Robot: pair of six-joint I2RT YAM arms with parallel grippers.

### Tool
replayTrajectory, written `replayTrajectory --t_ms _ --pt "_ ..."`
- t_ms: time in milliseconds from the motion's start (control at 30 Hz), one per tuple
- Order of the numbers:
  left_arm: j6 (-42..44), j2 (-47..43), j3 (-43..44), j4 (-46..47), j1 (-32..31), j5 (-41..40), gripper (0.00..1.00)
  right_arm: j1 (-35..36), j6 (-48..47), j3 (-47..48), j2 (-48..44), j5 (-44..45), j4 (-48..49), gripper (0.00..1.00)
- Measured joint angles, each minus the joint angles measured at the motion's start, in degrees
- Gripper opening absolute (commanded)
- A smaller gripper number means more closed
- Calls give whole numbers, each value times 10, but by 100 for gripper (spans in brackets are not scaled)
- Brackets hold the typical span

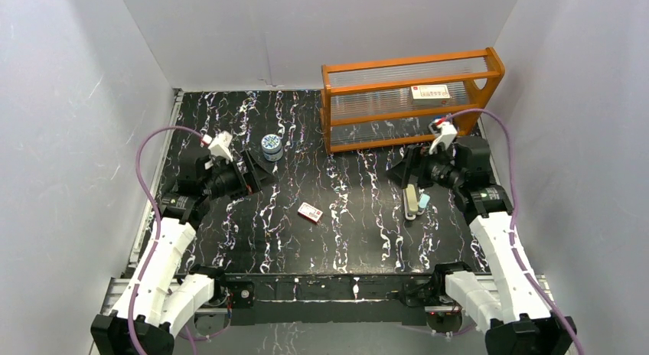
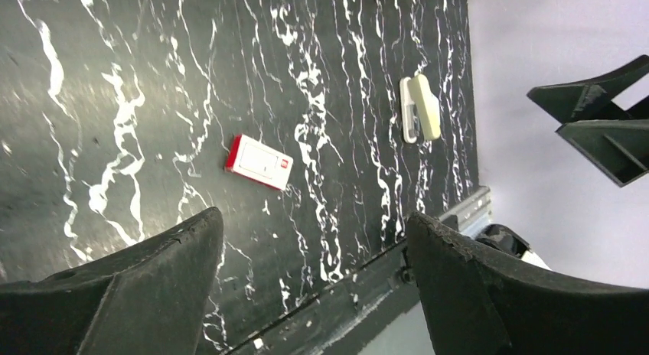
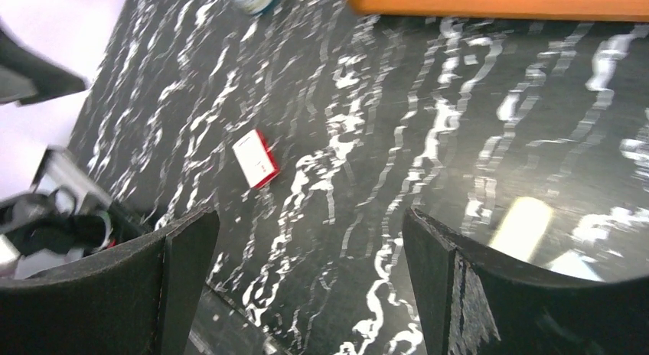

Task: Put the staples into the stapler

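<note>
The beige stapler (image 1: 412, 200) lies on the black marbled table at the right, with a short light-blue piece (image 1: 424, 203) beside it. It also shows in the left wrist view (image 2: 420, 108) and, blurred, in the right wrist view (image 3: 520, 228). A red-and-white box (image 1: 310, 212) lies mid-table; it also shows in both wrist views (image 2: 259, 161) (image 3: 256, 157). No silver staple block is in view. My left gripper (image 1: 259, 167) (image 2: 314, 252) is open and empty above the table's left. My right gripper (image 1: 402, 173) (image 3: 310, 252) is open and empty, just behind the stapler.
An orange rack (image 1: 406, 95) with clear ridged panels stands at the back right. A small round blue-and-white container (image 1: 271, 146) stands near my left gripper. Grey walls close in the left, back and right sides. A metal rail (image 1: 329, 286) runs along the near edge.
</note>
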Motion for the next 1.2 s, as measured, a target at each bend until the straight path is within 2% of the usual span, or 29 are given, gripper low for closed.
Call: replayTrajectory --t_ms 133,267,367,567,700,900,1000,1200 --pt "-36 -24 -47 0 0 22 85 123 36 -35 16 30 56 96" --pt "-65 -21 -72 4 0 38 85 292 61 -39 83 121 86 92" --pt "-78 -4 -80 4 0 43 85 387 63 -40 128 188 97 90" --pt "-91 5 -99 1 0 24 85 496 20 -14 244 264 109 91" --pt "-95 29 -105 3 0 16 87 536 -7 28 329 316 110 91" --pt "-105 46 -132 28 0 1 89 541 -46 102 441 358 116 83" --pt "-110 33 -143 36 0 -14 83 541 -62 144 498 366 114 82" --pt "-118 25 -145 41 0 -54 80 541 -88 189 560 360 107 77"
